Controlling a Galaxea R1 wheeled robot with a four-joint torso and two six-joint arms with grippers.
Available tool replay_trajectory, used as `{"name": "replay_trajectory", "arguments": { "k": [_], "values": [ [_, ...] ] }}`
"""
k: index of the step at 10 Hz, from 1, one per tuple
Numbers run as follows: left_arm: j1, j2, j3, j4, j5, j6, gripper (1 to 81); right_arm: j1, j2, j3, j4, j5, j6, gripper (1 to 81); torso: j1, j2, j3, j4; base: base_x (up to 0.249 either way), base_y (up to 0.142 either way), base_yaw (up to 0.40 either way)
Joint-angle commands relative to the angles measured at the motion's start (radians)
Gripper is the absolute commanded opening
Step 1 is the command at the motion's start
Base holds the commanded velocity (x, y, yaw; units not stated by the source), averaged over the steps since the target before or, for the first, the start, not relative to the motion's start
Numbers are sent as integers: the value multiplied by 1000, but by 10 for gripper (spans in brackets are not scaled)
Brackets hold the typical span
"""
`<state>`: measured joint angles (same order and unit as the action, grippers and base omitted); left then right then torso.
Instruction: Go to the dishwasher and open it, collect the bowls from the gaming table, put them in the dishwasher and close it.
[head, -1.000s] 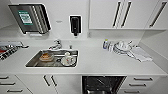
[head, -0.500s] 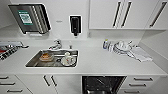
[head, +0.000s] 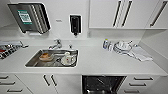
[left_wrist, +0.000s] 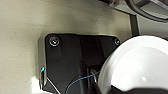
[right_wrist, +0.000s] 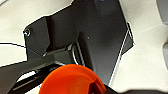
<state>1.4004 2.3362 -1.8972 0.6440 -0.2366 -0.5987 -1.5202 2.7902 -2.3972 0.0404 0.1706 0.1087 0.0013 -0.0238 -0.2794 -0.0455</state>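
The robot stands in front of a white kitchen counter (head: 100, 62), and the dishwasher (head: 102, 84) lies straight ahead and below the head camera, under the counter edge, a little to the right of the sink (head: 33, 60). Its front is already down, so the dark interior with racks is exposed, and its width runs parallel to the counter. In the right wrist view an orange-red bowl (right_wrist: 71, 80) sits very close to the camera, at the place where the right gripper should be; it seems carried by this arm, but I cannot tell how the fingers stand around it. In the left wrist view a bowl (left_wrist: 136, 65) shows its white inside, also close to the camera, and here too the state of the left gripper cannot be told. Neither arm appears in the head view, so which arm is nearer to the opening I cannot say; in my judgement both bowls must go forward and down into the racks. A green label (head: 24, 16) is on the dispenser (head: 31, 17) on the wall, but its writing is too blurred to read, and no brand is legible.
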Motion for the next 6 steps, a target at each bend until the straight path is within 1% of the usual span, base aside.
{"name": "replay_trajectory", "arguments": {
  "k": [1, 2, 4, 5, 6],
  "values": [
    [-117, -162, 164, -1, 26, -1, 10, 16, -15, 14, -8, -59, 2, 10, 0, 0, -92, 0, 0, 0, 0],
    [-151, -194, 211, -1, 57, -4, 10, 16, -16, 15, -8, -57, 2, 10, 0, 0, -113, 0, 0, 0, 0],
    [-235, -218, 296, -3, 141, -6, 10, 16, -16, 15, -8, -54, 2, 10, 0, 1, -184, 0, 0, 0, 0],
    [-289, -224, 344, -6, 213, -10, 10, 21, -16, 18, -8, -54, 2, 10, 1, 1, -198, 0, 0, 0, 0],
    [-341, -225, 371, -20, 264, -15, 10, 22, -18, 26, -8, -54, 2, 10, 1, 1, -158, 0, 0, 0, 0]
  ]
}}
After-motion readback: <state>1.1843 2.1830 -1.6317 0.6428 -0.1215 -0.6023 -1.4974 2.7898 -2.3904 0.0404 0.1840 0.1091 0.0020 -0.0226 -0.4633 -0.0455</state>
